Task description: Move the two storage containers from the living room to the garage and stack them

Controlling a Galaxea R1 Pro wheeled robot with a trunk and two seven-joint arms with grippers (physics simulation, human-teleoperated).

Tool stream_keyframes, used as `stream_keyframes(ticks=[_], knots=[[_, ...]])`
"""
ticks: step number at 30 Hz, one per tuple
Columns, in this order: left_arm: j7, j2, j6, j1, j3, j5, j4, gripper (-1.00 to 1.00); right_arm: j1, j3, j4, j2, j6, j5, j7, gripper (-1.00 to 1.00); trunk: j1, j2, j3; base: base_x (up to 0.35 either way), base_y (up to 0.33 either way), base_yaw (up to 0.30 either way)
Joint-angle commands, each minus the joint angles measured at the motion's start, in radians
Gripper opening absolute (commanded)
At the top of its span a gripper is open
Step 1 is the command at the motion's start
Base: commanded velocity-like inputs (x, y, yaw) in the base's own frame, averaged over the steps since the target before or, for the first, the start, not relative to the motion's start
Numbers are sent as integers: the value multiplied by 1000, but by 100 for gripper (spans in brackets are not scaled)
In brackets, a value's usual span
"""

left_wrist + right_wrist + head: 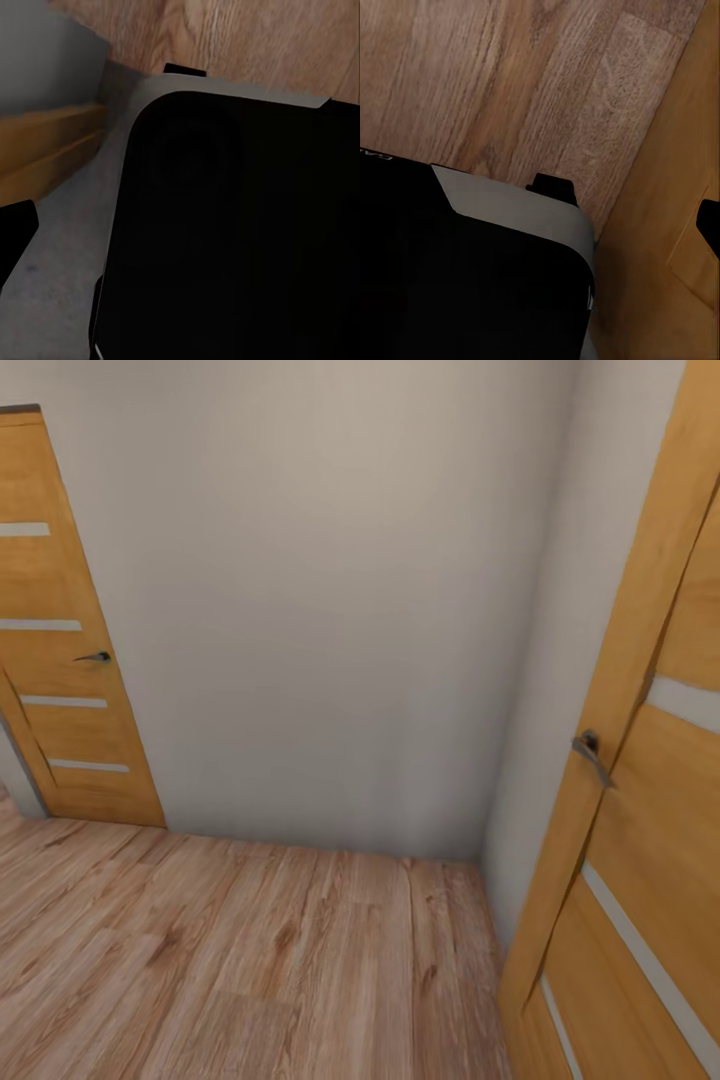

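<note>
A plain pale grey wall [330, 610] is seen straight ahead, met at its foot by a floor [230, 960] laid in light wood planks. An orange-brown wooden door [65, 660] with pale horizontal strips and a dark lever handle [95, 656] is set at the left, and a second such door [640, 810], with its own handle [590, 750], stands close at the right. The light is soft and even.

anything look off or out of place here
Nothing stands out. The head view shows a plain pale wall between two wooden doors, one at the left and one close at the right, each with its handle in place. The wood-plank floor shows no spill or damage.
</note>
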Motion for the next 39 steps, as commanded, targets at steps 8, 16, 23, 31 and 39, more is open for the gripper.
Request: stream_keyframes(ticks=[8,16,23,31,39], knots=[[-1,0,0,0,0,4,-1,100,-1,3,3,-1,-11,2,-5,100,0,0,-1,308,0,0],[-1,0,0,0,0,4,-1,100,-1,3,3,-4,-14,1,-5,100,0,0,-1,320,0,0],[-1,0,0,0,0,4,-1,100,-1,3,3,-3,-13,1,-5,100,0,0,-1,320,0,0],[-1,0,0,0,0,4,-1,100,-1,3,3,-4,-14,1,-5,100,0,0,-1,320,0,0],[-1,0,0,0,0,4,-1,100,-1,3,3,-3,-15,2,-5,100,0,0,-1,320,0,0]])
